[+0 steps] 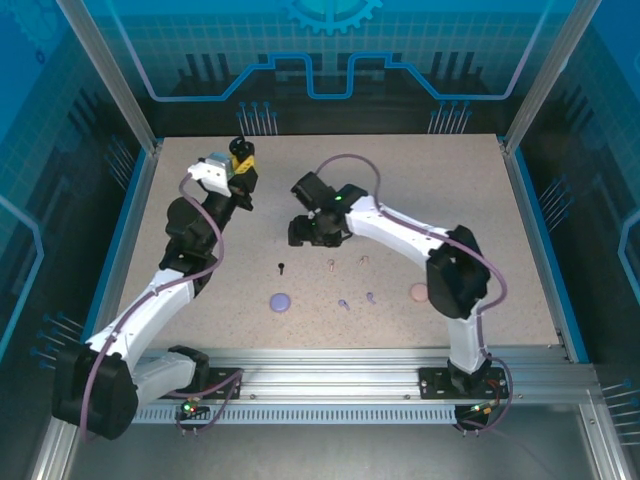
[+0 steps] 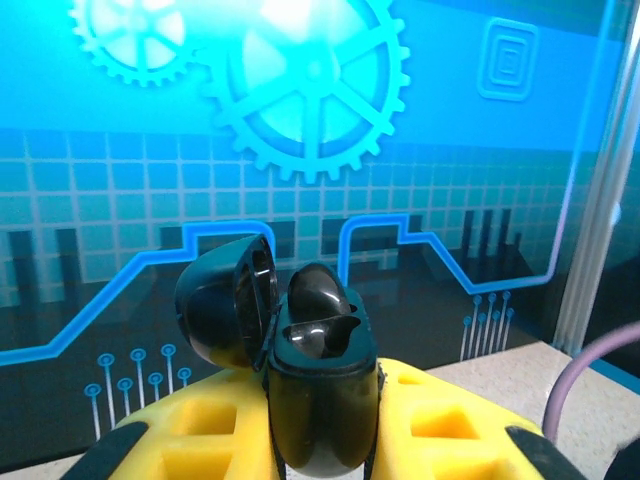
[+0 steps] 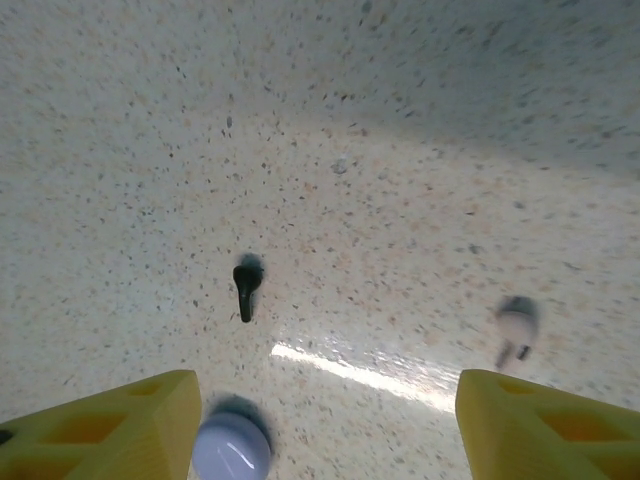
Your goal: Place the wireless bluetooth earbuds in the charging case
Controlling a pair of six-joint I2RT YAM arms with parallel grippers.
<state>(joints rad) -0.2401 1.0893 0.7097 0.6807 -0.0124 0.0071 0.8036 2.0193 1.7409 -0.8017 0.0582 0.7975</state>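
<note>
My left gripper (image 2: 322, 440) is shut on a black charging case (image 2: 318, 350), held up in the air at the back left of the table (image 1: 450, 200). Its lid (image 2: 225, 300) hangs open to the left, and one black earbud (image 2: 318, 290) sits in a socket. A second black earbud (image 3: 245, 285) (image 1: 283, 267) lies on the table ahead of my right gripper (image 3: 325, 430) (image 1: 308, 232). That gripper hovers above the table, open, with nothing between its yellow fingers (image 3: 100, 430).
A closed lilac case (image 3: 232, 450) (image 1: 280, 301) lies beside my right gripper's left finger. Two pinkish earbuds (image 1: 331, 264) (image 1: 364, 259) and two lilac earbuds (image 1: 343, 304) (image 1: 370, 297) are scattered mid-table. A pink case (image 1: 419, 292) rests near the right arm.
</note>
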